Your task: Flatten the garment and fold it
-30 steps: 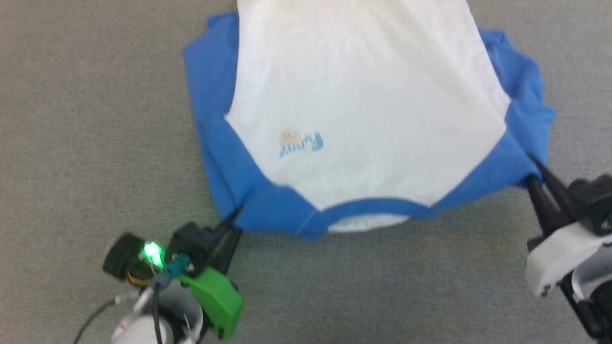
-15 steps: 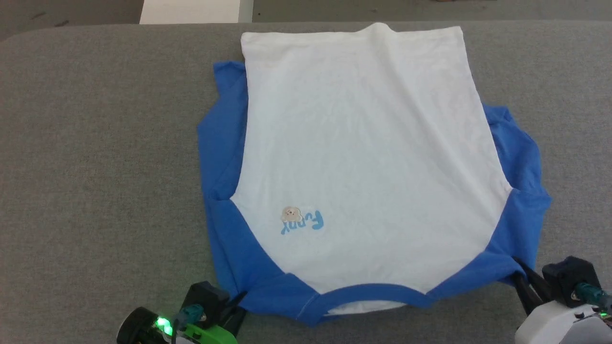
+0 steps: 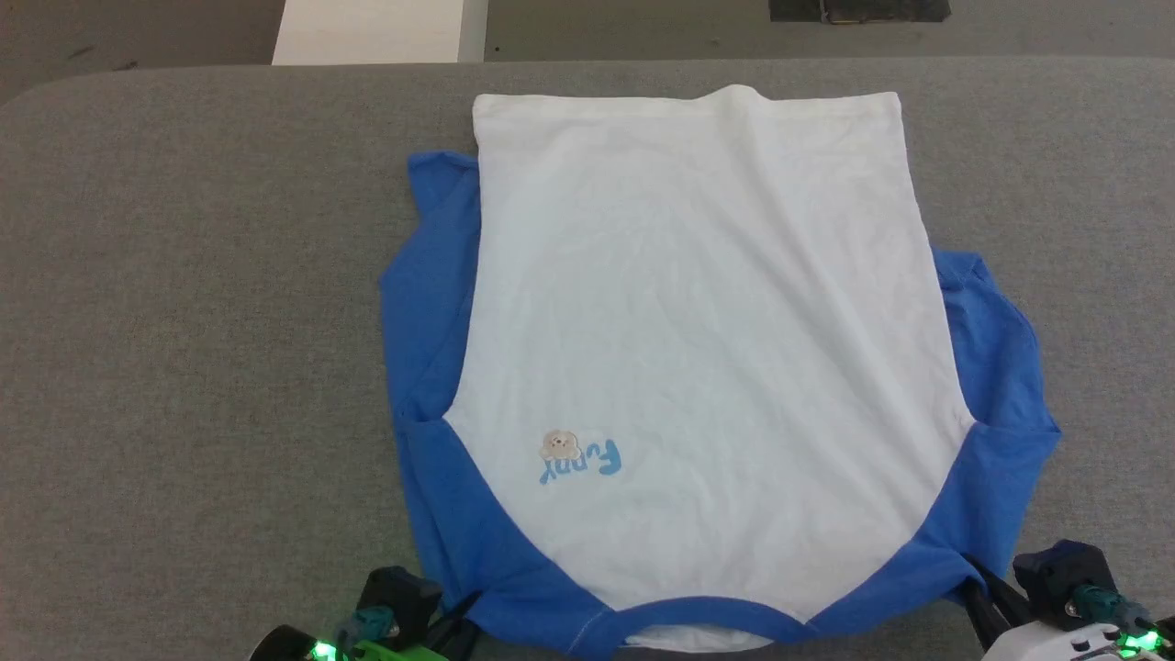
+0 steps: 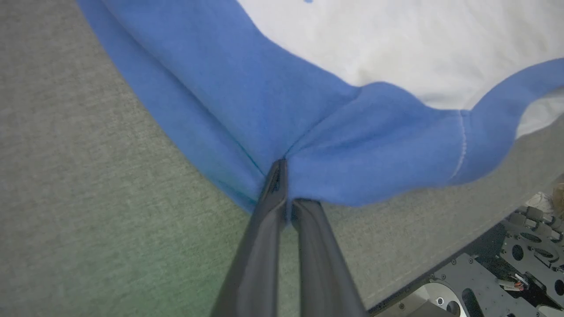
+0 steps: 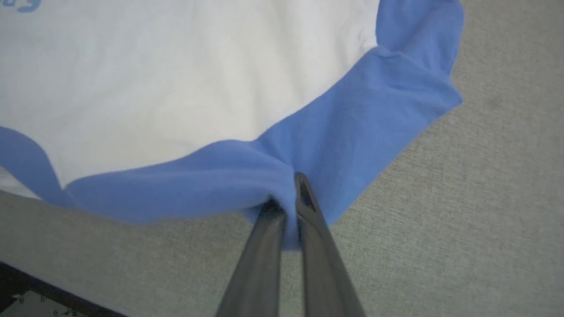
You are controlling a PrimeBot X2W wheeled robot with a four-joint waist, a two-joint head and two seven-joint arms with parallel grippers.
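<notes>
The garment (image 3: pixel 698 349), a white T-shirt with blue sleeves, lies spread on the grey table with its neck opening toward me and its hem at the far side. A small blue print (image 3: pixel 578 456) sits near its lower left. My left gripper (image 3: pixel 456 610) is shut on the blue shoulder fabric at the near left corner; in the left wrist view the cloth (image 4: pixel 335 145) bunches between the dark fingers (image 4: pixel 264 229). My right gripper (image 3: pixel 975 576) is shut on the blue shoulder at the near right corner, where the fabric (image 5: pixel 352 132) is pinched at the tips of the gripper (image 5: pixel 286 193).
The grey padded table (image 3: pixel 184 321) spreads wide on both sides of the shirt. A white box (image 3: pixel 372 30) stands beyond the far edge at the upper left. The table's near edge and the robot's base (image 4: pixel 506 264) lie just behind the grippers.
The head camera has tilted up, so the whole shirt and the far table edge now show. Both grippers keep their hold on the shoulders and now sit at the picture's bottom edge.
</notes>
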